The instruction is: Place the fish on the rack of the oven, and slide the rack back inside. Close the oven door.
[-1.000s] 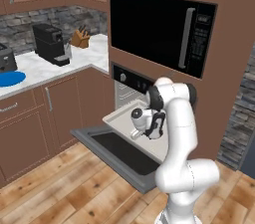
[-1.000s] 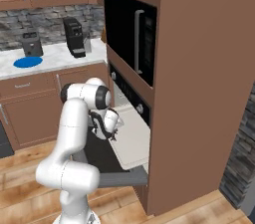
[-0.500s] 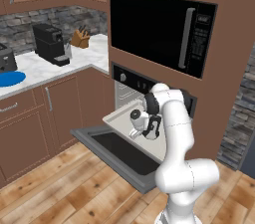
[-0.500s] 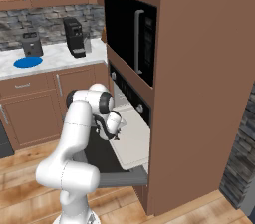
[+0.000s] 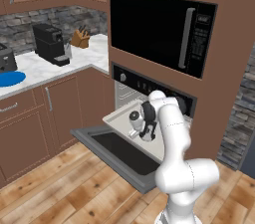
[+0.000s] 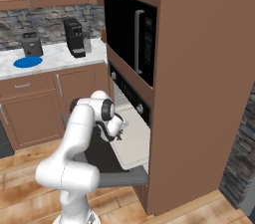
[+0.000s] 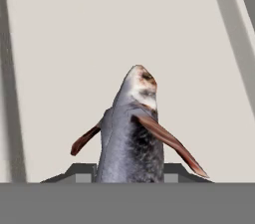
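The fish (image 7: 132,128), grey with reddish-brown fins, sticks up head first between the two dark fingertips of my gripper (image 7: 128,173), which is shut on it. Behind it lies the pale flat rack (image 7: 60,44). In the left base view the gripper (image 5: 141,132) hangs just above the rack (image 5: 118,117), which is pulled out of the oven (image 5: 144,86) over the open oven door (image 5: 119,154). The right base view shows the gripper (image 6: 116,128) at the near edge of the rack (image 6: 135,144), below the oven's knob strip (image 6: 127,91).
A black microwave (image 5: 159,29) sits directly above the oven in the brown cabinet column. On the counter to the left stand a coffee machine (image 5: 50,44), a knife block (image 5: 79,39) and a blue plate (image 5: 9,78). Wooden floor lies in front of the lowered door.
The arm has leaned a little toward the oven, carrying the fish further over the pulled-out rack. The grip stays shut.
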Motion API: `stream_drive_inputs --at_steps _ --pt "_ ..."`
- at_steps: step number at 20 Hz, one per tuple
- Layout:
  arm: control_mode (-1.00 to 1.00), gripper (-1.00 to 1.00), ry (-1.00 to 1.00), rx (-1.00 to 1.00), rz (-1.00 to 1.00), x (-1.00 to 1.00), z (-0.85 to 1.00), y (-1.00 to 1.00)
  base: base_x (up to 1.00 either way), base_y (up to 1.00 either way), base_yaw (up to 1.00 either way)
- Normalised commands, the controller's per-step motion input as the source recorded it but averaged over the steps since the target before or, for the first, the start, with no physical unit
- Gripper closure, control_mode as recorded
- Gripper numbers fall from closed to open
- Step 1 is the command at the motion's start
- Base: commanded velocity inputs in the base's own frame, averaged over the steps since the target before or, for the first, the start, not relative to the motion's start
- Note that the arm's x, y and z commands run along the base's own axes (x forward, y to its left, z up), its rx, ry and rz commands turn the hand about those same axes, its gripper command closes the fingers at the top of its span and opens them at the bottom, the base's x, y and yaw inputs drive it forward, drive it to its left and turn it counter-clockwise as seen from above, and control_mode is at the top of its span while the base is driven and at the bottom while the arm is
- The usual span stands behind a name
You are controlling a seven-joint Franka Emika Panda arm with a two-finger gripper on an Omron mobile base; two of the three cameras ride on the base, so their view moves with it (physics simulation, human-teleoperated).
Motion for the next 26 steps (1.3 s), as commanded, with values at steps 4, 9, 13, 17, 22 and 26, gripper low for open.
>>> stream_drive_inputs --at_steps 4,9,13,17,22,26 --pt "-1.0 1.0 0.0 0.0 0.0 0.44 -0.33 -0.09 0.0 0.0 0.0" --pt "-1.0 -1.0 0.0 0.0 0.0 0.42 -0.27 -0.02 0.0 0.0 0.0" --pt "-1.0 -1.0 0.0 0.0 0.0 0.45 -0.24 -0.06 0.0 0.0 0.0" --pt "-1.0 -1.0 0.0 -0.01 0.0 0.01 -0.2 0.01 0.0 0.0 0.0" --pt "-1.0 -1.0 -0.01 -0.07 0.0 -0.63 -0.02 0.38 0.0 0.0 0.0" --pt "-1.0 -1.0 -0.05 -0.11 0.0 -0.91 0.0 0.66 0.0 0.0 0.0"
